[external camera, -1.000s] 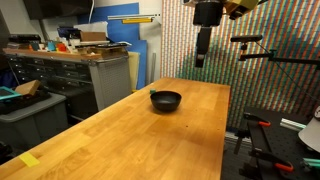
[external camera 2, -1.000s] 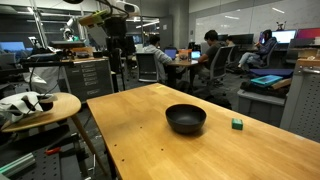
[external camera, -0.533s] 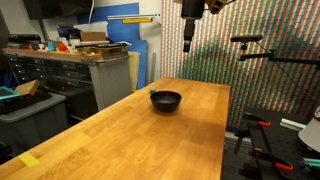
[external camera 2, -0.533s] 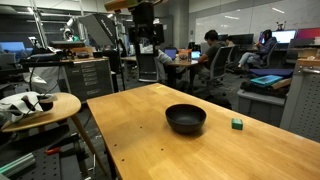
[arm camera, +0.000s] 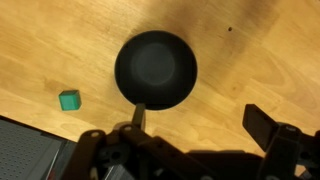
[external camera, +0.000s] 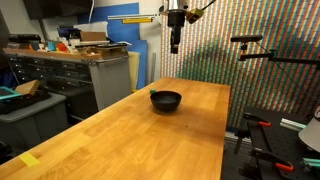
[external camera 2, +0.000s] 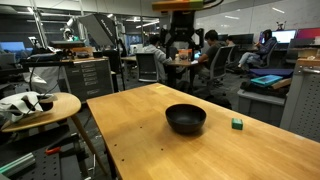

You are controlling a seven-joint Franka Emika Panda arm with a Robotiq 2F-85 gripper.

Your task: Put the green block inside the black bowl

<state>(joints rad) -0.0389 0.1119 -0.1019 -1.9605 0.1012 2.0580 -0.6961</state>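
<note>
The black bowl (external camera: 166, 99) stands empty on the wooden table (external camera: 150, 140), and shows in both exterior views (external camera 2: 186, 118). The small green block (external camera 2: 237, 123) lies on the table beside the bowl, apart from it; in the wrist view it (arm camera: 69, 100) lies left of the bowl (arm camera: 156, 70). I can also see the block in the exterior view with the workbench. My gripper (external camera: 174, 42) hangs high above the table, over the bowl area, and shows in both exterior views (external camera 2: 180, 52). In the wrist view its fingers (arm camera: 200, 122) are spread wide, open and empty.
A round side table (external camera 2: 40, 105) with white objects stands beside the wooden table. A workbench with drawers (external camera: 70, 70) stands off one side, and a stand with a clamp arm (external camera: 255, 45) off the other. People sit at desks (external camera 2: 215, 55) behind. Yellow tape (external camera: 30, 160) marks a table corner.
The arm has swung sideways high above the table and now hangs over the bowl. The bowl and block have not moved. The gripper stays open.
</note>
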